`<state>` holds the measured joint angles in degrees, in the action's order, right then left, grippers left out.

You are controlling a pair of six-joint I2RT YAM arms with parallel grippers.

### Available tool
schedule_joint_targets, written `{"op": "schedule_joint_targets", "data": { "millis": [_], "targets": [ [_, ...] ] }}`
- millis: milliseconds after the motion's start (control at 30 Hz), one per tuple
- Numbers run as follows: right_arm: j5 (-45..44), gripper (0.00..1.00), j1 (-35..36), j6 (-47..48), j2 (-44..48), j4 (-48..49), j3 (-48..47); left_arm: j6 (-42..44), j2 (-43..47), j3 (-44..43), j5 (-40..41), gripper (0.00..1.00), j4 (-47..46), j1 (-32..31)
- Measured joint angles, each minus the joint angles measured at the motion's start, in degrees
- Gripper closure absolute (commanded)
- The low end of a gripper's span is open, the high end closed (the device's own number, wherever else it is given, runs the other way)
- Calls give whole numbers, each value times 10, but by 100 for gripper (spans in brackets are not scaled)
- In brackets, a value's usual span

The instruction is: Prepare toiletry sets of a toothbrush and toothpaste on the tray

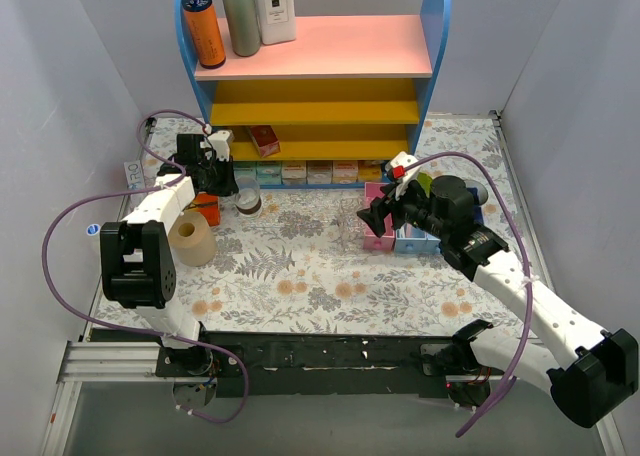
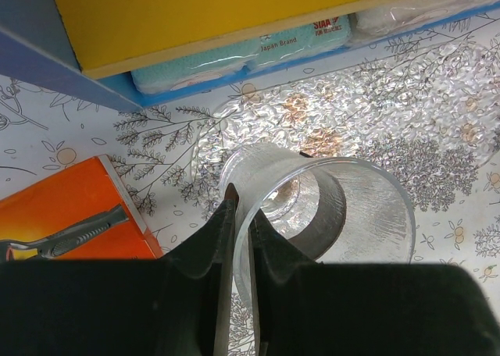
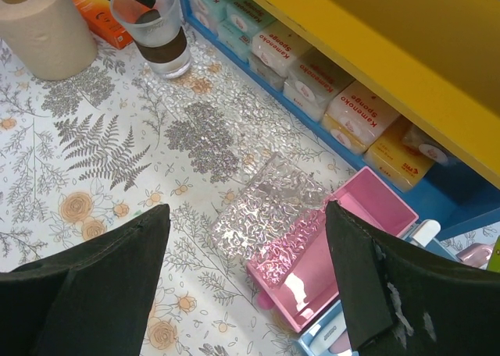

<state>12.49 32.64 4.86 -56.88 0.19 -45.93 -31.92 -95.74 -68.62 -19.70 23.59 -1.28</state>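
Observation:
My left gripper [image 2: 241,208] is shut on the rim of a see-through cup [image 2: 328,208] with a dark band, one finger inside and one outside. The cup stands at the left end of the clear textured tray [image 2: 406,114]. In the top view the left gripper [image 1: 222,176] and the cup [image 1: 248,202] are just in front of the shelf. My right gripper [image 3: 246,215] is wide open and empty above the tray's right end [image 3: 266,208], next to the pink bin [image 3: 367,215]. A lime-green bit [image 1: 424,184], perhaps toothpaste, shows behind my right wrist. No toothbrush shows clearly.
A blue-sided shelf [image 1: 320,86] with bottles on top and sponge packs [image 3: 312,83] at its foot stands at the back. A paper roll [image 1: 190,238] and an orange box [image 1: 207,208] lie at the left. A blue bin [image 1: 412,238] adjoins the pink bin [image 1: 378,232].

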Motion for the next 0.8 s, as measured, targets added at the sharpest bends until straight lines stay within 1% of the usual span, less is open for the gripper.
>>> {"op": "schedule_joint_targets", "data": {
  "millis": [367,567,733,800],
  "targets": [
    [1,11,0,0,-2,4,9,0,-2,0,5,100,2,-2],
    [1,10,0,0,-2,4,9,-2,-4,0,14,93,7,-7],
    [1,10,0,-1,-2,4,9,-5,-5,-4,22,91,14,-10],
    [1,10,0,-1,-2,4,9,-5,-5,-5,24,88,16,-10]
  ]
}}
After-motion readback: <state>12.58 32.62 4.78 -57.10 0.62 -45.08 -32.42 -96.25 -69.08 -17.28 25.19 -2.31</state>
